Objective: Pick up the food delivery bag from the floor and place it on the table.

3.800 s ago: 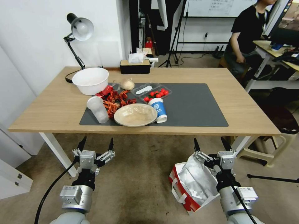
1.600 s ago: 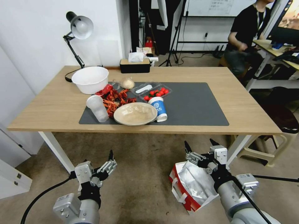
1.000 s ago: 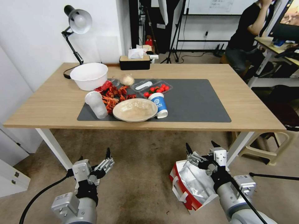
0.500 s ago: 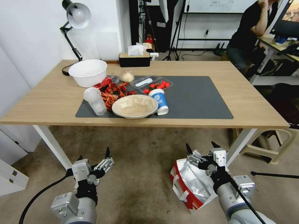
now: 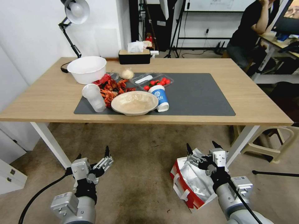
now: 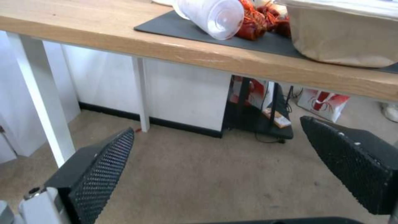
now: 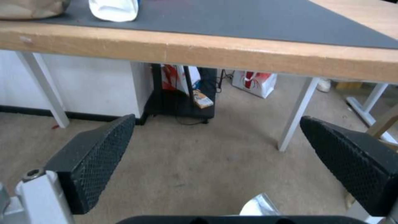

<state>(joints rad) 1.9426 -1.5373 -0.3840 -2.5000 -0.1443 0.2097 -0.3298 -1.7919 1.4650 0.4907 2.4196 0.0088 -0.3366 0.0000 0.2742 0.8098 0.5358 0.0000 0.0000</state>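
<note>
A: The food delivery bag (image 5: 190,183) is on the floor (image 5: 140,174), near the right front leg of the table (image 5: 255,105), tipped so its foil lining faces up and its red side with a white strap handle faces left.

B: Start from the left, though. What is over there?

A: The left gripper (image 5: 92,154) hangs high above the carpet, well left of the bag, with its 2 fingers spread wide and nothing between them. The left wrist view shows the same: the left gripper (image 6: 217,146) has both black pads apart over bare carpet.

B: And on the table?

A: A white bowl (image 5: 87,69) at the far left, a clear plastic cup (image 5: 93,97) lying on the dark grey mat (image 5: 193,96), red crayfish shells (image 5: 111,88) beside it, then a beige paper bowl (image 5: 135,102) and a blue-and-white cup (image 5: 159,97) just right of that. Behind them is a clear tray of cherry tomatoes (image 5: 157,82).

B: The right side?

A: The right gripper (image 5: 203,148) sits directly over the open top of the bag, fingers parted, not clamped on anything. In the right wrist view, the right gripper (image 7: 217,146) has its 2 pads wide apart, with a scrap of foil (image 7: 259,205) showing just below.
</note>
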